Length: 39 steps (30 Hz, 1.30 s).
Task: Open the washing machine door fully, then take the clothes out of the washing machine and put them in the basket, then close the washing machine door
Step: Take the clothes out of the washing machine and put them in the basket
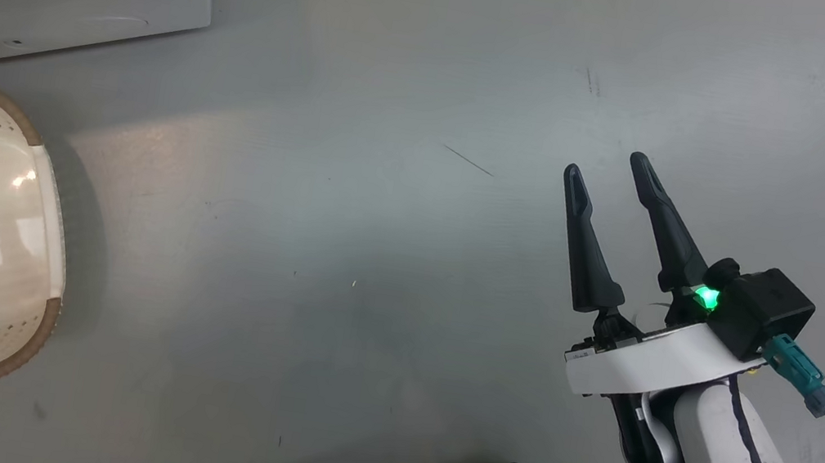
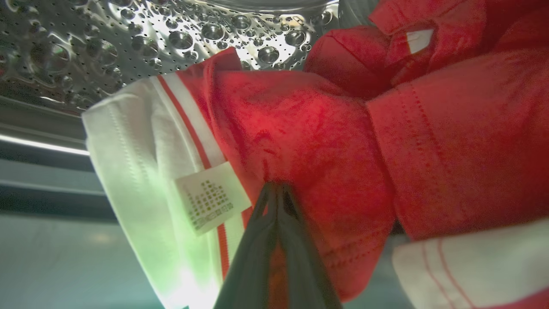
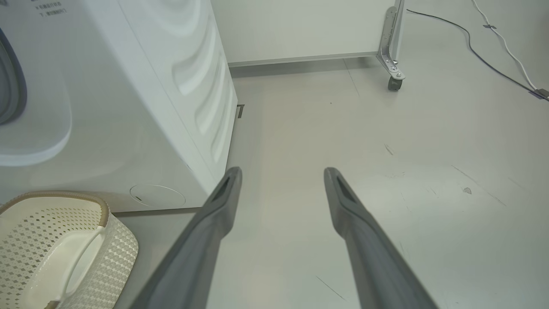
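The basket (image 3: 116,253) beside the washing machine (image 3: 128,128) is cut off. Inside the machine the left gripper (image 2: 276,186) clamps the red clothes (image 2: 309,128); the right gripper (image 1: 607,165) gapes, empty.

Tight-pinched left tool (image 2: 276,186), wide-spread right tool (image 1: 605,164)

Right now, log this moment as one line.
step: take clothes out | left claw: shut on clothes inside drum | right claw: open, empty | basket: beside washing machine
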Tool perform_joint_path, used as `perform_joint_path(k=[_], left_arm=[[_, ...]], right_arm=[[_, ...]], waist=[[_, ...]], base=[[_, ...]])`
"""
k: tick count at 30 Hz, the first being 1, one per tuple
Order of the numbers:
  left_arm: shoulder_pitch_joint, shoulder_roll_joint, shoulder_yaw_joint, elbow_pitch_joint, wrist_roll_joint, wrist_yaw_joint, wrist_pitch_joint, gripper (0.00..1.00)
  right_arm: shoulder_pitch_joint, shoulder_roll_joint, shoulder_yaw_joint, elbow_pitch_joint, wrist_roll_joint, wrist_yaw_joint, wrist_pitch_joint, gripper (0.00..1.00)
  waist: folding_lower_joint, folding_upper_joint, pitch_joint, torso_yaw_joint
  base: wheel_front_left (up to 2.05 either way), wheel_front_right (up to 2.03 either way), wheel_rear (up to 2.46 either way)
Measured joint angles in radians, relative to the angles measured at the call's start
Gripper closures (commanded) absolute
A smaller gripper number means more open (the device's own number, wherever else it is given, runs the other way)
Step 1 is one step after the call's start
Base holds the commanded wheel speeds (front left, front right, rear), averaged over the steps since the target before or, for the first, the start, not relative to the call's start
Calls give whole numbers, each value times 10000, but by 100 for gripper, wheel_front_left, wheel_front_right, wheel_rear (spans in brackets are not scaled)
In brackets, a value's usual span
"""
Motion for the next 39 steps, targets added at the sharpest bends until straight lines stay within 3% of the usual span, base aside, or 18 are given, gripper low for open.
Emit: perform_joint_path(k=[11, 20, 28, 39], left_arm=[[19, -454, 31, 318, 8, 2, -965, 100], [345, -1563, -121, 554, -217, 2, -2192, 100], [1003, -2163, -178, 1016, -546, -8, -3266, 100], [2038, -2963, 19, 1465, -1221, -445, -4847, 100]], right_arm=[[-11, 12, -240, 25, -215, 0, -54, 0], [-10, -81, -545, 61, -393, 2, -54, 0], [22, -221, -711, 217, -554, 2, -56, 0], [701, -472, -1020, 418, -650, -17, -56, 0]], waist=[[0, 0, -374, 210], [0, 0, -1001, 577], [0, 0, -1716, 1049], [0, 0, -2885, 1790]], base=[[0, 0, 0], [0, 0, 0], [0, 0, 0], [0, 0, 0]])
